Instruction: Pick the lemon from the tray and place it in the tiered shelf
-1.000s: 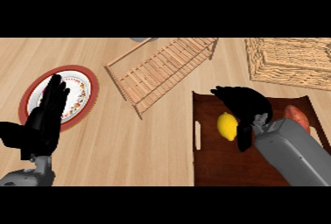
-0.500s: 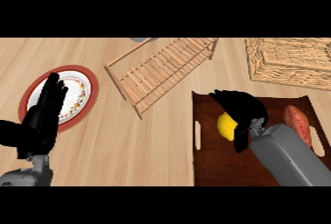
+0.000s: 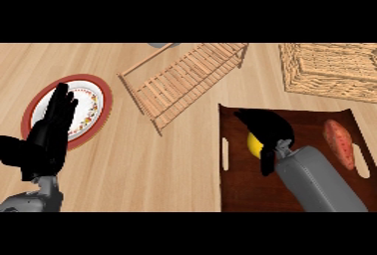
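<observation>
The yellow lemon (image 3: 255, 144) lies in the dark brown tray (image 3: 236, 189) at the right, mostly hidden under my right hand (image 3: 269, 130). That hand's fingers are stretched out above the lemon, which still rests on the tray floor. The wooden slatted tiered shelf (image 3: 184, 74) stands at the top middle, up and left of the tray. My left hand (image 3: 48, 132) rests open at the left edge, fingers up, partly over a plate.
A red-rimmed white plate (image 3: 92, 107) sits at the left under the left hand. A woven wicker basket (image 3: 331, 69) is at the top right. A reddish oval fruit (image 3: 340, 142) lies at the tray's right side. A grey object (image 3: 160, 45) peeks in at the top.
My right hand has slid down and left over the lemon with its fingers still stretched out, hiding more of it. The left hand has barely moved.
</observation>
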`<act>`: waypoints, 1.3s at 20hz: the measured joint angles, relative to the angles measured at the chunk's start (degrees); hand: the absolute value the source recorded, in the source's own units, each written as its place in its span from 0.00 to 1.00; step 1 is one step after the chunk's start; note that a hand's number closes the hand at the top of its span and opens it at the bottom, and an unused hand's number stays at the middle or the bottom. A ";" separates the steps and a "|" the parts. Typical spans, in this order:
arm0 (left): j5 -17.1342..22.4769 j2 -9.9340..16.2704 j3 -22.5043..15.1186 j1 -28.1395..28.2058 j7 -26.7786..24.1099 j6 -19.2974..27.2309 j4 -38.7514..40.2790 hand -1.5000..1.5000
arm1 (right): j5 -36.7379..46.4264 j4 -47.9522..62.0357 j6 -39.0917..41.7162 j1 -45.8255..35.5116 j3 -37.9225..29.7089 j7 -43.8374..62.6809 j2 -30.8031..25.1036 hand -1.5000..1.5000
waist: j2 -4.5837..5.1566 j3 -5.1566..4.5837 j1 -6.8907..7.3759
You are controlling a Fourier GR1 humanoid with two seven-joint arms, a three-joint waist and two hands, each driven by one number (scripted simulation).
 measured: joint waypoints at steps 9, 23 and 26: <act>-1.45 -1.51 0.37 0.26 -0.57 -0.57 0.00 0.50 | 6.45 5.00 -3.97 -0.90 0.93 -8.35 -0.56 1.00 | -0.49 -0.32 0.12; -1.98 -1.61 1.28 1.33 0.35 -1.60 -1.42 0.50 | 8.68 -8.78 -8.34 6.51 7.41 -15.94 5.08 1.00 | -0.35 -0.19 -0.43; -1.45 -1.49 2.15 1.91 -1.06 -2.37 -0.14 0.50 | 5.46 -16.01 -3.73 8.50 6.68 -15.03 6.23 1.00 | -0.27 -0.11 -0.58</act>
